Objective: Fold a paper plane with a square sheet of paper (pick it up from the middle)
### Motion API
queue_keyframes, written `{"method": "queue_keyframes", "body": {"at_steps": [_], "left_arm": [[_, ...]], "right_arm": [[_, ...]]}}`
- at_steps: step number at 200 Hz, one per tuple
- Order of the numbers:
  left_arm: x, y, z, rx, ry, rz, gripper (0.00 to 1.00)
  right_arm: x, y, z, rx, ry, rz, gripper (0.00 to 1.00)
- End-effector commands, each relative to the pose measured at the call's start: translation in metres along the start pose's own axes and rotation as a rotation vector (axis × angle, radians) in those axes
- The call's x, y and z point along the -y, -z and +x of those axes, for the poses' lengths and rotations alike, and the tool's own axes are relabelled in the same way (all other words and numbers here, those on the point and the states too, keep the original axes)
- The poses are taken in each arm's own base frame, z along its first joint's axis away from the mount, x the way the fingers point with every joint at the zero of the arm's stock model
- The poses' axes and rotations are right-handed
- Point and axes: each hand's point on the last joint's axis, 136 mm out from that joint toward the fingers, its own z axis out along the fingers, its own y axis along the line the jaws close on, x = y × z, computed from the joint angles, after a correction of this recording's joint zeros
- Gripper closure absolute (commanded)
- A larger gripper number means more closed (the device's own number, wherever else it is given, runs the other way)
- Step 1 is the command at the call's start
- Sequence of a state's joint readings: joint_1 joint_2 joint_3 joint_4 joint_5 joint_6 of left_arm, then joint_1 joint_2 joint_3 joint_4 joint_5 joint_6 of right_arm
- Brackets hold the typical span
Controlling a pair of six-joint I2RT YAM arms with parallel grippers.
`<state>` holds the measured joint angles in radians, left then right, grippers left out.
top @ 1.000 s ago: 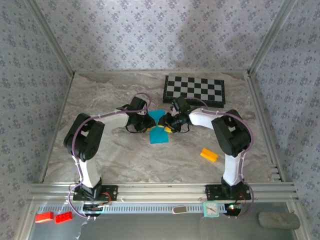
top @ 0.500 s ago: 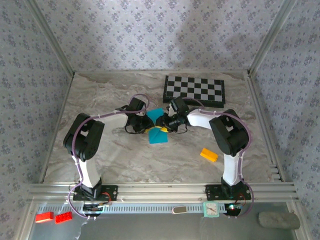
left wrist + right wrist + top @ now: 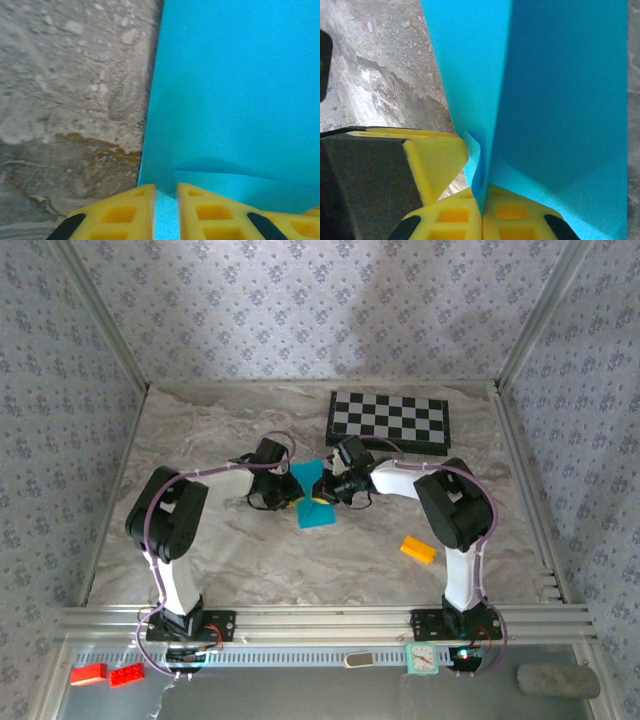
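- Square sheet of paper point(image 3: 318, 514): mid-worktop point(image 3: 230, 560), near the chessboard point(image 3: 390, 420), partly lifted.
- Left gripper point(image 3: 166, 189): part open at the sheet; right gripper point(image 3: 481, 200): pinched onto the sheet.
- Judged light, limp and crease-prone; grip near the edges.

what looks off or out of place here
The square sheet of paper is puckered, not cleanly creased, where the right fingers pinch it. A yellow-orange block lies askew on the table, apart from the paper.
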<state>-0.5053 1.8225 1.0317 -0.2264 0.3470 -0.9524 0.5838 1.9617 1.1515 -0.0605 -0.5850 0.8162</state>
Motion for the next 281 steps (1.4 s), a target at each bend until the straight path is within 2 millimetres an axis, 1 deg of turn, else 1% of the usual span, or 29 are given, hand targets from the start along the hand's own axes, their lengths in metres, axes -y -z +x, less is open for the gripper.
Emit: {"method": "queue_keyframes", "body": {"at_steps": [1,27,46,61,77,83,95,106,122,140,154,156,160,186,202,224,225,228,233,259,281], "left_arm": [[0.006,0.029,-0.009,0.055,-0.006,0.041,0.78],[0.014,0.063,-0.018,0.100,-0.014,0.121,0.70],[0.027,0.088,-0.022,0.124,-0.040,0.211,0.55],[0.042,0.108,-0.024,0.144,-0.062,0.300,0.46],[0.059,0.126,-0.023,0.153,-0.082,0.393,0.35],[0.067,0.132,-0.023,0.157,-0.091,0.431,0.30],[0.079,0.142,-0.020,0.153,-0.101,0.500,0.20],[0.090,0.148,-0.018,0.146,-0.109,0.563,0.14],[0.099,0.154,-0.015,0.131,-0.116,0.624,0.09],[0.105,0.158,-0.012,0.118,-0.123,0.664,0.05],[0.110,0.161,-0.009,0.108,-0.138,0.691,0.05],[0.111,0.161,-0.009,0.106,-0.139,0.694,0.05],[0.111,0.162,-0.009,0.103,-0.140,0.699,0.05],[0.121,0.170,-0.009,0.112,-0.155,0.747,0.10],[0.125,0.176,-0.010,0.122,-0.161,0.769,0.17],[0.123,0.178,-0.012,0.139,-0.156,0.769,0.25],[0.123,0.177,-0.013,0.140,-0.155,0.768,0.25],[0.122,0.177,-0.013,0.140,-0.150,0.766,0.26],[0.121,0.176,-0.014,0.143,-0.149,0.766,0.28],[0.120,0.176,-0.017,0.150,-0.139,0.772,0.42],[0.117,0.172,-0.018,0.148,-0.134,0.755,0.52]], "right_arm": [[-0.021,0.018,-0.020,0.079,0.067,-0.030,0.95],[-0.046,0.045,-0.035,0.149,0.122,-0.110,0.96],[-0.068,0.065,-0.043,0.182,0.165,-0.190,0.96],[-0.086,0.080,-0.049,0.198,0.184,-0.267,0.96],[-0.104,0.094,-0.054,0.207,0.196,-0.353,0.96],[-0.112,0.099,-0.055,0.209,0.203,-0.385,0.96],[-0.124,0.107,-0.056,0.208,0.209,-0.438,0.96],[-0.133,0.112,-0.056,0.203,0.213,-0.481,0.96],[-0.145,0.119,-0.055,0.198,0.218,-0.534,0.96],[-0.152,0.122,-0.054,0.186,0.215,-0.568,0.96],[-0.155,0.124,-0.053,0.179,0.212,-0.587,0.95],[-0.164,0.130,-0.056,0.188,0.227,-0.602,0.96],[-0.167,0.131,-0.057,0.189,0.233,-0.611,0.95],[-0.167,0.130,-0.055,0.171,0.220,-0.621,0.95],[-0.163,0.129,-0.054,0.159,0.207,-0.621,0.94],[-0.163,0.131,-0.054,0.160,0.204,-0.619,0.94],[-0.162,0.131,-0.054,0.160,0.204,-0.618,0.94],[-0.152,0.125,-0.051,0.147,0.181,-0.603,0.94],[-0.149,0.124,-0.050,0.145,0.174,-0.598,0.94],[-0.144,0.122,-0.051,0.140,0.162,-0.591,0.94],[-0.142,0.120,-0.051,0.139,0.158,-0.586,0.94]]}}
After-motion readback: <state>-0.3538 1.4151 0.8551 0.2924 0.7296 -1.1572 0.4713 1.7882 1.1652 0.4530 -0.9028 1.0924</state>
